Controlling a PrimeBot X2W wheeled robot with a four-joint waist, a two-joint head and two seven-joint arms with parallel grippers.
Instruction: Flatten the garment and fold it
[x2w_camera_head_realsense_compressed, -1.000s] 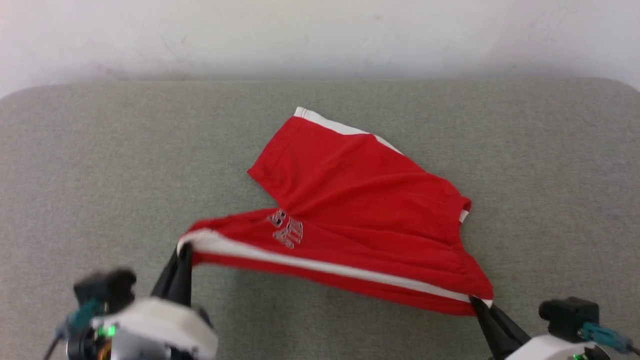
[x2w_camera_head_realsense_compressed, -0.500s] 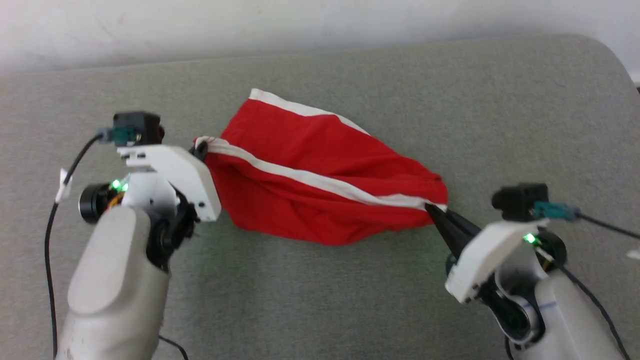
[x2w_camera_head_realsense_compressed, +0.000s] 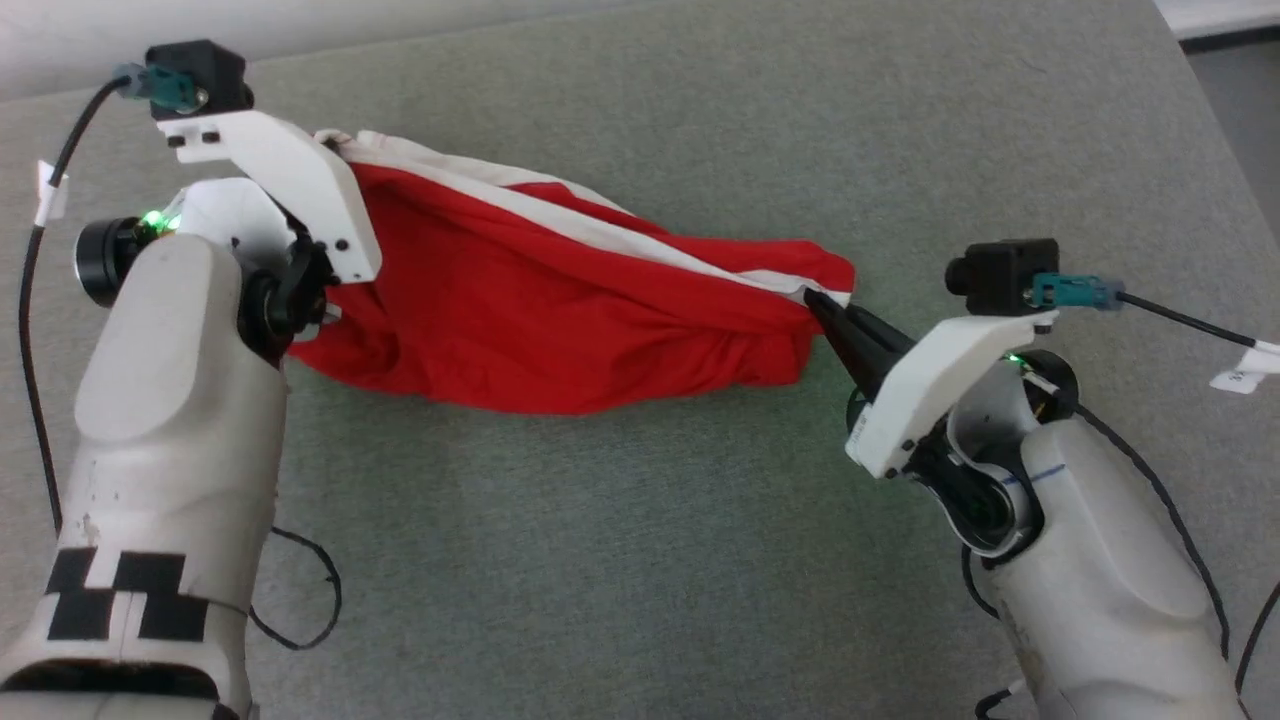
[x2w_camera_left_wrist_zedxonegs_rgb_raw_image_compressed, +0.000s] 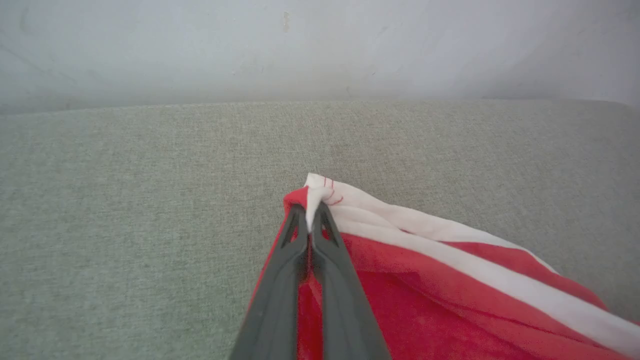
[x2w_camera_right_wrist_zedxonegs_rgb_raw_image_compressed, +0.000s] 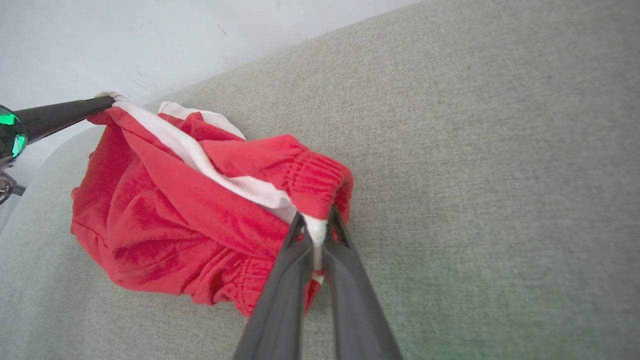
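Here, red shorts (x2w_camera_head_realsense_compressed: 560, 310) with a wide white stripe (x2w_camera_head_realsense_compressed: 610, 228) are stretched between two robot grippers over a grey fabric-covered surface (x2w_camera_head_realsense_compressed: 640, 520); the lower folds sag onto that surface, bunched and wrinkled. The left gripper (x2w_camera_left_wrist_zedxonegs_rgb_raw_image_compressed: 311, 222), at the upper left of the head view, has its two dark fingers pressed together on a white corner of the shorts, with a few red stitches just past the tips; the right gripper (x2w_camera_head_realsense_compressed: 818, 300), at the right, is pinched narrow on the opposite end of the stripe, beside the gathered elastic waistband (x2w_camera_right_wrist_zedxonegs_rgb_raw_image_compressed: 312, 175). The stripe runs as a pulled line from one grip to the other; a pale wall (x2w_camera_left_wrist_zedxonegs_rgb_raw_image_compressed: 320, 45) rises behind the far edge of the surface.
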